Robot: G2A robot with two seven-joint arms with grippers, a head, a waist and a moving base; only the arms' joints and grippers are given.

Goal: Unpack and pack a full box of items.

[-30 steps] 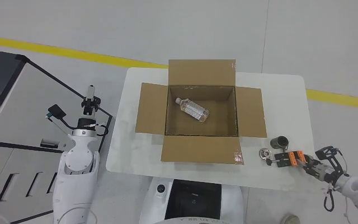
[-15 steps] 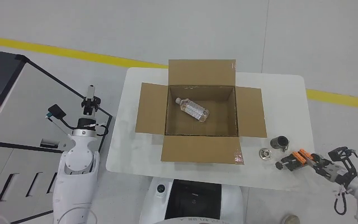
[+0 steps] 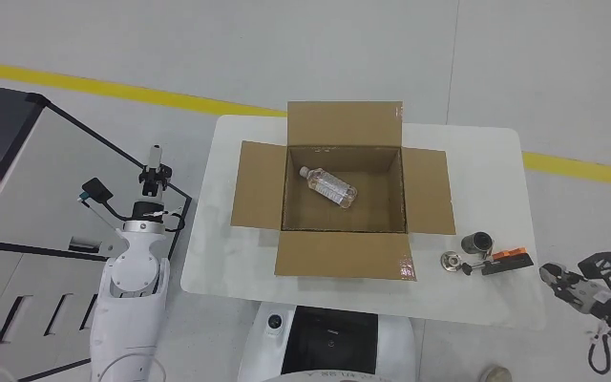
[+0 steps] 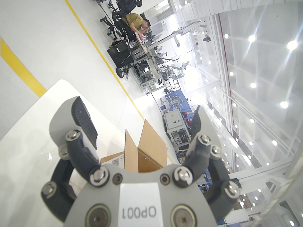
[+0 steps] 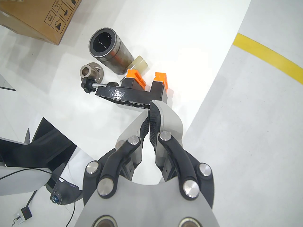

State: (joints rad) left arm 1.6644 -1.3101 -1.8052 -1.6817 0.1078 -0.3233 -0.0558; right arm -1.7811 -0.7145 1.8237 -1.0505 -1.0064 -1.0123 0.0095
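Note:
An open cardboard box (image 3: pixel 344 256) stands mid-table with a clear plastic bottle (image 3: pixel 328 186) lying inside. Right of it on the white table (image 3: pixel 477 153) lie a dark metal cylinder (image 3: pixel 476 244), a small metal flange (image 3: pixel 451 261) and a black clamp with orange jaws (image 3: pixel 503 260). My right gripper (image 3: pixel 554 278) hangs just past the table's right edge, shut and empty. In the right wrist view its fingertips (image 5: pixel 153 106) sit close behind the clamp (image 5: pixel 132 93). My left gripper (image 4: pixel 142 116) is open and empty, held off the table's left side.
A small cream plastic piece (image 5: pixel 138 63) lies between the cylinder (image 5: pixel 111 48) and the clamp, with the flange (image 5: pixel 91 72) beside them. The box's corner (image 5: pixel 35 5) is close by. A black frame (image 3: pixel 57 143) stands left of the table.
The right gripper carried the clamp rightward, let it go on the table beside the flange, and drew back past the table's edge. The left arm has not moved.

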